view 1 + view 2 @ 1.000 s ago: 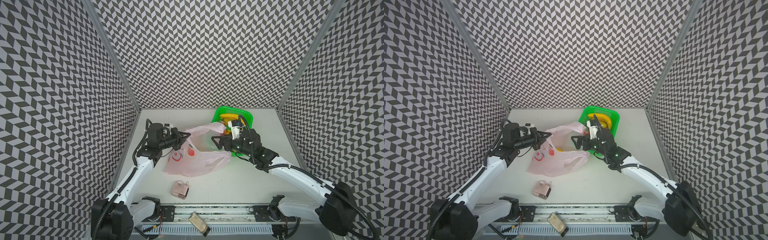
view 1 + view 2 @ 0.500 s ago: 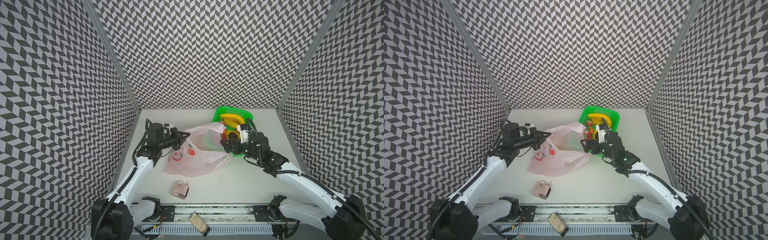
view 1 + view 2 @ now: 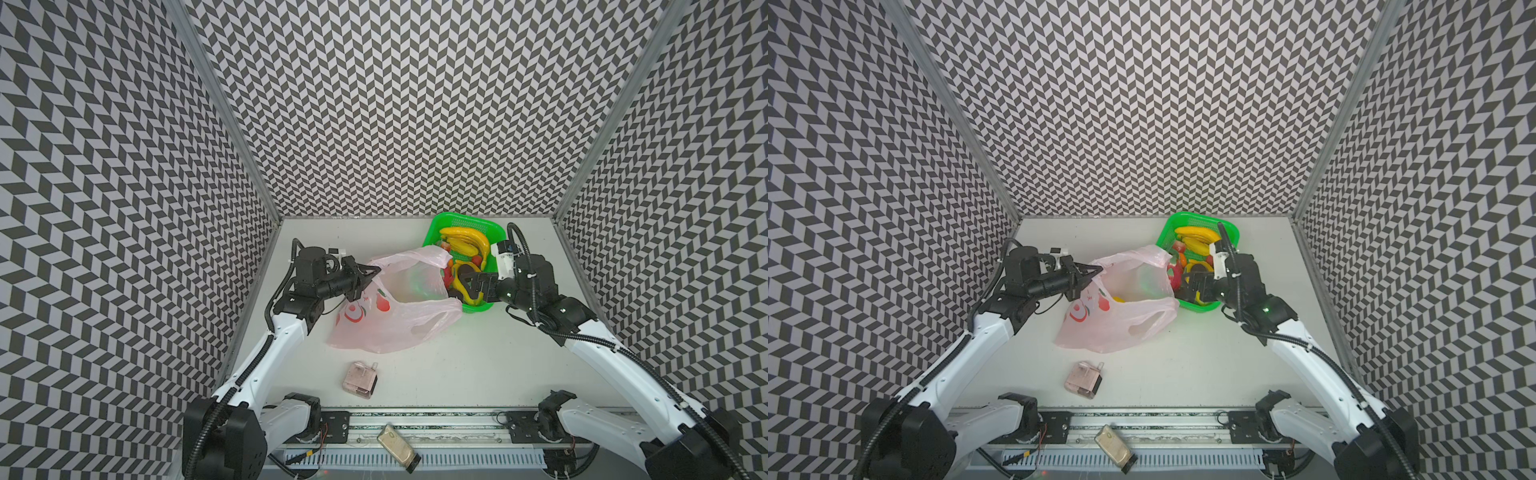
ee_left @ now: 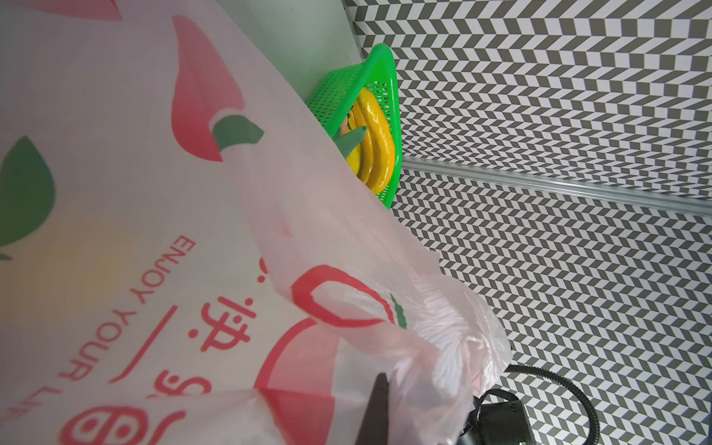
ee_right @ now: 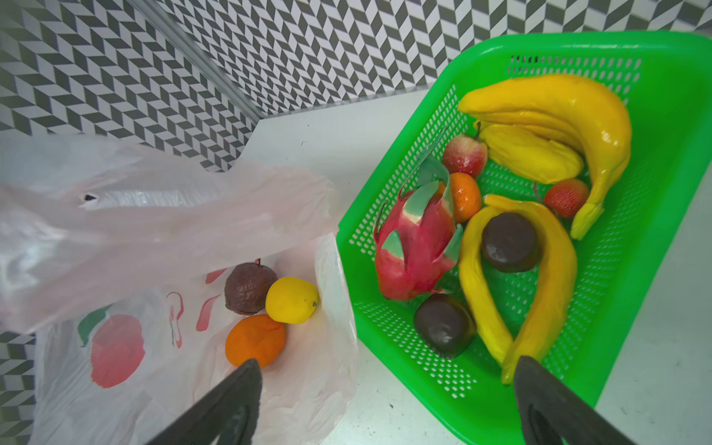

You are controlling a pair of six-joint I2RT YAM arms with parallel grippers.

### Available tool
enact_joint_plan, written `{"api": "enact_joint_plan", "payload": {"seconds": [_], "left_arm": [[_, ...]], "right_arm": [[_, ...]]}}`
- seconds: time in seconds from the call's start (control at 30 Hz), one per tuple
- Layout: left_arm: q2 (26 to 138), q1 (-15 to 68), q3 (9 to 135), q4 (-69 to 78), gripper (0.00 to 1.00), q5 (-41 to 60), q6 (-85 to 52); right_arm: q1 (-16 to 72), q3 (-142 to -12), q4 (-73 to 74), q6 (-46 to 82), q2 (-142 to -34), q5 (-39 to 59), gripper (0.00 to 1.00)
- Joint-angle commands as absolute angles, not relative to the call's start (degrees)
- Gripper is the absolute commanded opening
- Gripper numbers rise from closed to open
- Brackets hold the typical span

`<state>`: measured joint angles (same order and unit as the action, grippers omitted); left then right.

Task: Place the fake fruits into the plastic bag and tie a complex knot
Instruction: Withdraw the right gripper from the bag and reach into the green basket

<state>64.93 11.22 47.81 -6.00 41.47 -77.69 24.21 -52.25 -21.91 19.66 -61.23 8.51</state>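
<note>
Left gripper clenched on the bag at its rim, holding that side of the mouth up off the bench. The left wrist view shows the film bunched at the gripper. Bag lies mid-bench, mouth gaping toward the basket, with its edge touching the basket's near corner. One handle loop lies flat on the bench. Three fruits sit inside the bag, all touching: wrinkled brown fruit, yellow fruit, orange. Right gripper released, jaws spread wide, grasping nothing. It hovers where bag and basket meet, one finger over the bag's lip by the orange, the other over the basket's near end. The rest of the fruit is in the basket. Bananas lie along the far side. Dragon fruit lies by the wall nearest the bag, a small orange touching it. Curved bananas wrap around a dark round fruit; a second dark fruit sits just beside the dragon fruit. Two red fruits sit near the bananas. Small pinkish box stands toward the bench front, apart from the bag.
</note>
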Motion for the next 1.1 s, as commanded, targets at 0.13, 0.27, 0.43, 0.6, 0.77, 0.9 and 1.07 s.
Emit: {"api": "enact_joint_plan", "payload": {"seconds": [0.13, 0.27, 0.43, 0.6, 0.77, 0.9, 1.07], "left_arm": [[64.42, 10.72, 47.38, -4.56, 0.0, 41.97, -78.22], [64.34, 10.77, 47.38, -4.64, 0.0, 42.18, -78.22], [63.85, 10.72, 47.31, -4.82, 0.0, 42.05, -78.14], [63.63, 10.73, 47.25, -4.89, 0.0, 42.16, -78.14], [63.29, 10.72, 47.07, -4.97, 0.0, 42.18, -78.15], [63.46, 10.72, 47.13, -4.99, 0.0, 42.21, -78.13], [63.56, 10.72, 47.02, -5.0, 0.0, 42.15, -78.15]], "right_arm": [[22.12, -59.95, -27.39, 14.19, -70.73, 5.89, 0.99], [21.63, -64.5, -29.52, 14.06, -78.35, 4.74, 1.0], [21.03, -69.89, -31.53, 13.78, -87.59, 3.14, 0.99], [19.97, -73.89, -32.85, 13.18, -96.42, 2.18, 0.91], [18.68, -74.93, -31.22, 13.56, -100.76, 1.64, 0.82], [18.11, -75.92, -30.72, 13.24, -103.41, 1.39, 0.8], [17.73, -77.44, -30.32, 13.17, -106.56, 0.65, 0.8]]}}
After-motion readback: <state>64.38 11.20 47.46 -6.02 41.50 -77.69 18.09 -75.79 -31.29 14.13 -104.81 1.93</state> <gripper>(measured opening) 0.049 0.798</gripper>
